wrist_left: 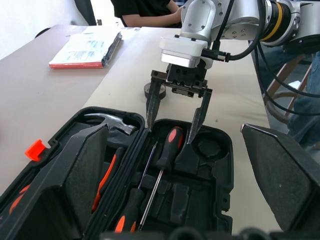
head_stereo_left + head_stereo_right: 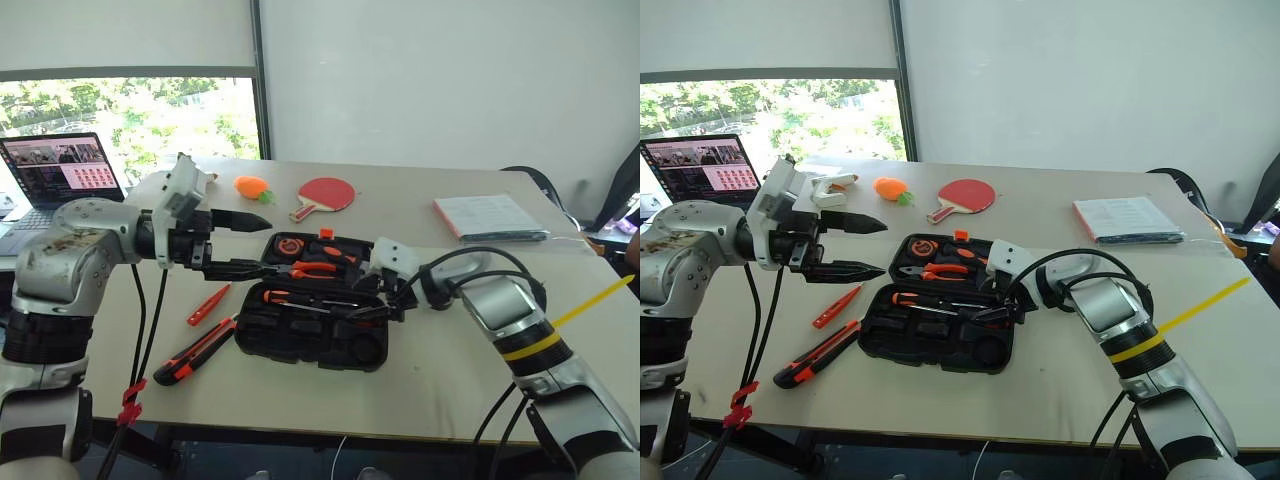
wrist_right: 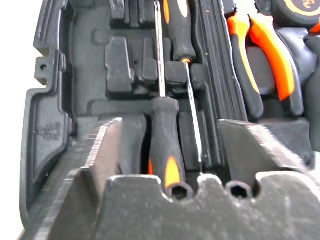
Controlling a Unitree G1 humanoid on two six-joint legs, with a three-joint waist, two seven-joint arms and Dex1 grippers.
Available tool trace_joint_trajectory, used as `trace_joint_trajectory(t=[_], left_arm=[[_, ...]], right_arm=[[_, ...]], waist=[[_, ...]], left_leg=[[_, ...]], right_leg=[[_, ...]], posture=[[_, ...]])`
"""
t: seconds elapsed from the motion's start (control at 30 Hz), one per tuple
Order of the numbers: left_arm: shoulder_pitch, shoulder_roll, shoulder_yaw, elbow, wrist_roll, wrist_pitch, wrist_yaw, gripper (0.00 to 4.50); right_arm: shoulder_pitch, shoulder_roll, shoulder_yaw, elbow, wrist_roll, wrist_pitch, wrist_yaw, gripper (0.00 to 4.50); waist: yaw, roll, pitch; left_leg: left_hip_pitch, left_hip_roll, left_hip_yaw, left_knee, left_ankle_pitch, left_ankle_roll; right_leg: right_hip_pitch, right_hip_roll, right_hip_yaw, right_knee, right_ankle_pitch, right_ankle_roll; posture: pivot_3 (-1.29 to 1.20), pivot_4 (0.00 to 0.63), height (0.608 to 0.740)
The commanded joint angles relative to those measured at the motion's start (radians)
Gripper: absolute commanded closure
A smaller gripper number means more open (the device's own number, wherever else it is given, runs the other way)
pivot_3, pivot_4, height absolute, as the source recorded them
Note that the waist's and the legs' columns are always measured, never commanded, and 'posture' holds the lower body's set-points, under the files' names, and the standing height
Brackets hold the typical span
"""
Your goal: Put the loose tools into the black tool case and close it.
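The case (image 2: 310,340) lies open on the tabletop (image 2: 440,385), two screwdrivers (image 1: 167,150) slotted. The right claw (image 1: 174,122) hangs just above them, parted, empty, and could snag one. The left claw (image 2: 855,247) gapes empty. Knife (image 2: 195,352) and small screwdriver (image 2: 208,304) could be left outside.

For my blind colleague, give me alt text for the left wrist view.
The right gripper hangs open over the open black tool case, its fingers either side of a screwdriver lying in the tray. A hammer sits in the lid.
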Motion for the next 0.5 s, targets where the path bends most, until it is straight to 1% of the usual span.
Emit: trace_joint_trajectory(t=[0.03, 0.1, 0.23, 0.5], left_arm=[[-0.02, 0.004, -0.001, -0.008, 0.003, -0.026, -0.011, 0.0], [-0.018, 0.006, -0.004, -0.008, 0.005, -0.029, -0.012, 0.0], [-0.011, 0.009, -0.001, -0.016, 0.005, -0.025, -0.013, 0.0], [0.0, 0.014, 0.005, -0.033, 0.008, -0.016, -0.015, 0.0]], right_arm=[[-0.001, 0.022, -0.007, -0.008, 0.006, 0.009, -0.018, 2.48], [-0.002, 0.035, -0.006, 0.004, 0.004, 0.01, -0.024, 3.08], [-0.001, 0.051, 0.002, 0.027, -0.003, 0.001, -0.032, 4.48], [-0.01, 0.077, 0.019, 0.101, -0.04, -0.033, -0.06, 4.48]], waist=[[0.0, 0.0, 0.0], [0.0, 0.0, 0.0], [0.0, 0.0, 0.0], [-0.001, 0.0, 0.0]], left_leg=[[0.0, 0.0, 0.0, 0.0, 0.0, 0.0], [0.0, 0.0, 0.0, 0.0, 0.0, 0.0], [0.0, 0.0, 0.0, 0.0, 0.0, 0.0], [0.0, 0.0, 0.0, 0.0, 0.0, 0.0]], right_leg=[[0.0, 0.0, 0.0, 0.0, 0.0, 0.0], [0.0, 0.0, 0.0, 0.0, 0.0, 0.0], [0.0, 0.0, 0.0, 0.0, 0.0, 0.0], [0.0, 0.0, 0.0, 0.0, 0.0, 0.0]], posture=[[0.0, 0.15, 0.736], [0.0, 0.15, 0.736], [0.0, 0.15, 0.736], [0.0, 0.15, 0.736]])
